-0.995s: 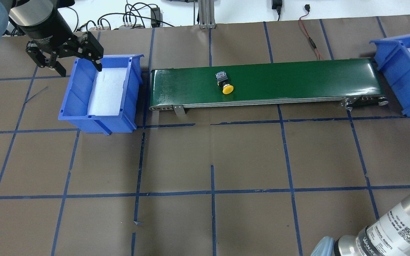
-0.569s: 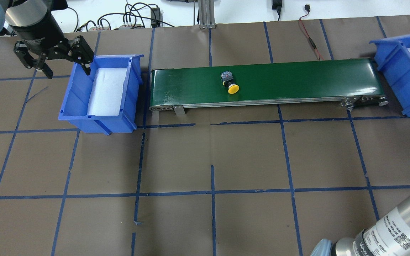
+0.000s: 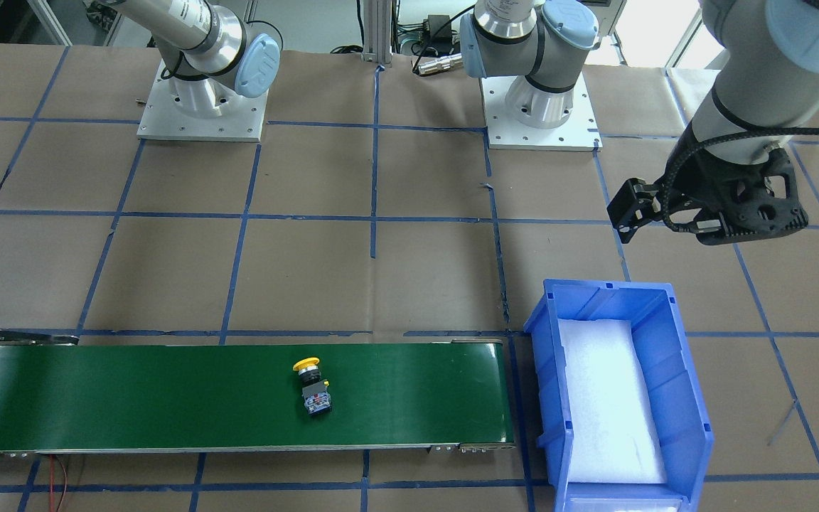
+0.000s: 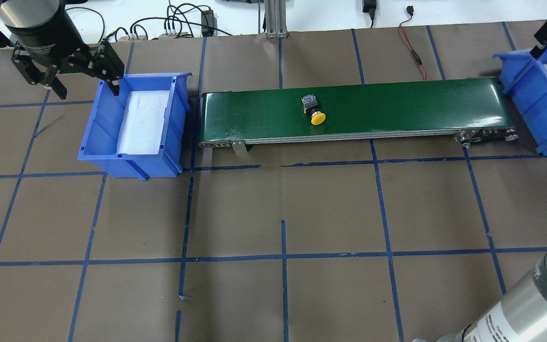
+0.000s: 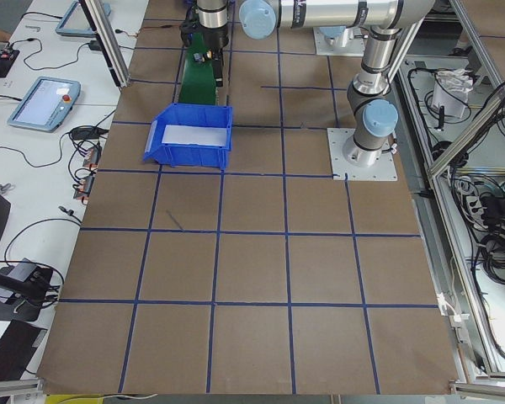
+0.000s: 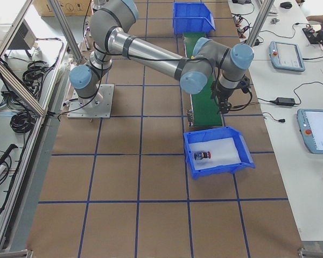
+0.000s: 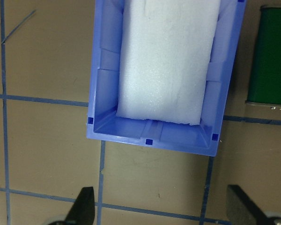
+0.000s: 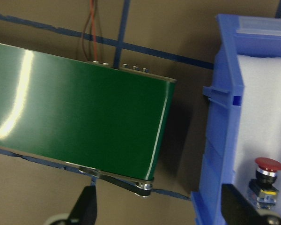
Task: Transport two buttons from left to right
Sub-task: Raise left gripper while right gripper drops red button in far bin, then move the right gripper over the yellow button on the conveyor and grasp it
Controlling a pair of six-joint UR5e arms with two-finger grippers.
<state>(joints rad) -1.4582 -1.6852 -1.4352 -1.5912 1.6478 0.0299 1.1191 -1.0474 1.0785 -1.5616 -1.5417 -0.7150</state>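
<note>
A yellow button (image 4: 315, 112) lies on its side near the middle of the green conveyor belt (image 4: 397, 109), also seen in the front-facing view (image 3: 312, 387). A red button (image 8: 266, 182) lies on its side on white foam in the right blue bin (image 8: 220, 154), also visible from the right side (image 6: 203, 156). My left gripper (image 4: 86, 84) hangs open and empty at the far left corner of the left blue bin (image 4: 112, 156), which holds only white foam. My right gripper (image 8: 161, 212) is open and empty, above the gap between the belt's right end and the right bin.
Brown paper with blue tape lines covers the table. Cables and a red wire (image 4: 411, 47) lie behind the belt. The belt's right end nearly meets the right bin (image 4: 525, 95). Tablets and cables lie on the side benches.
The yellow button has travelled right along the belt. My left gripper has drawn back, up and to the left, from the left bin. My right arm has swung, and its gripper now shows over the right bin.
</note>
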